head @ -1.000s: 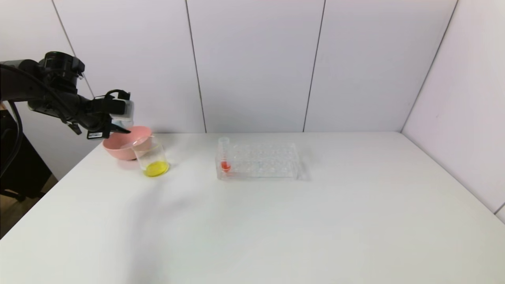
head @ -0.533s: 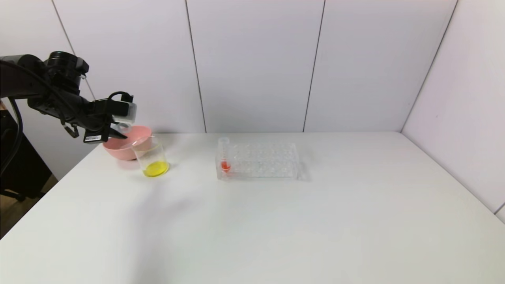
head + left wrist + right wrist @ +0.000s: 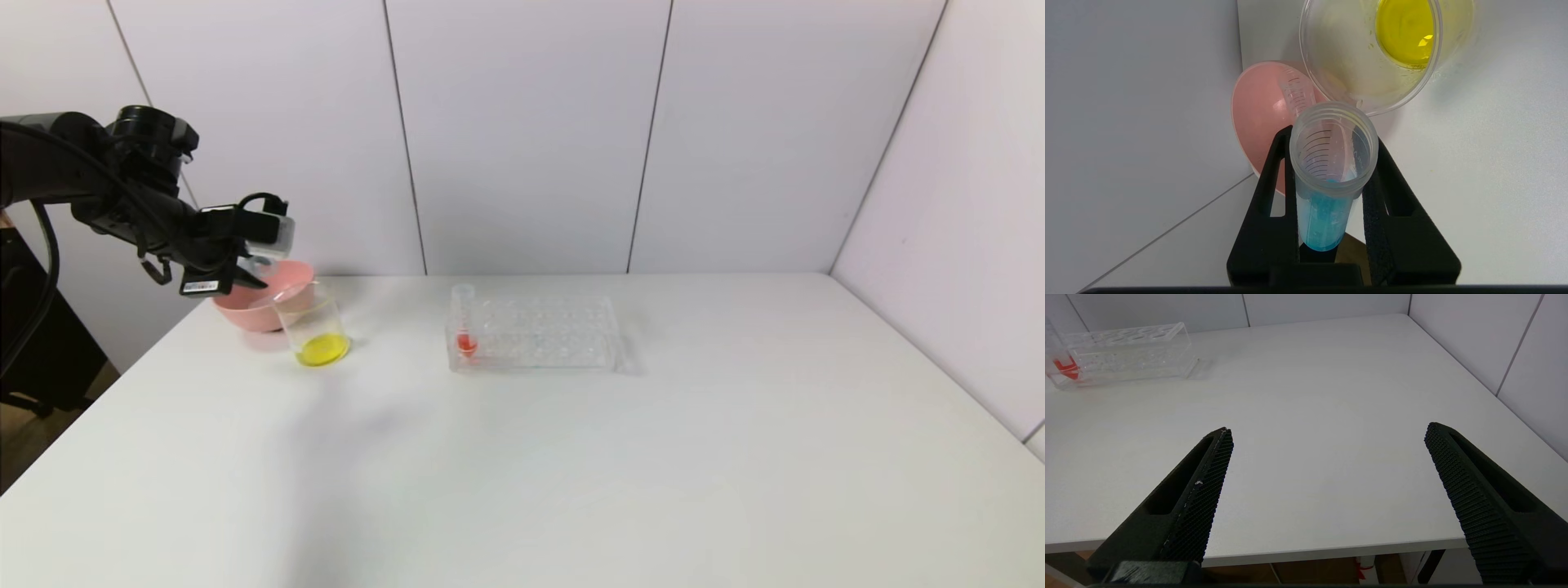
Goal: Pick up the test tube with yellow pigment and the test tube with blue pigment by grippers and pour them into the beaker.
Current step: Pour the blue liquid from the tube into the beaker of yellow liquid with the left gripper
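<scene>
Our left gripper, fingers clamped on the blue tube, has edged toward the beaker; yellow's in, blue pour next. Right gripper parked, fingers apart.

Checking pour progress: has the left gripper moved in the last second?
Yes. The left gripper shifted rightward toward the beaker, judged against the pink bowl.

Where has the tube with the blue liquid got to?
The test tube with blue pigment is clamped in the left pincer, held in the air at the table's far left, above the pink bowl beside the beaker.
</scene>
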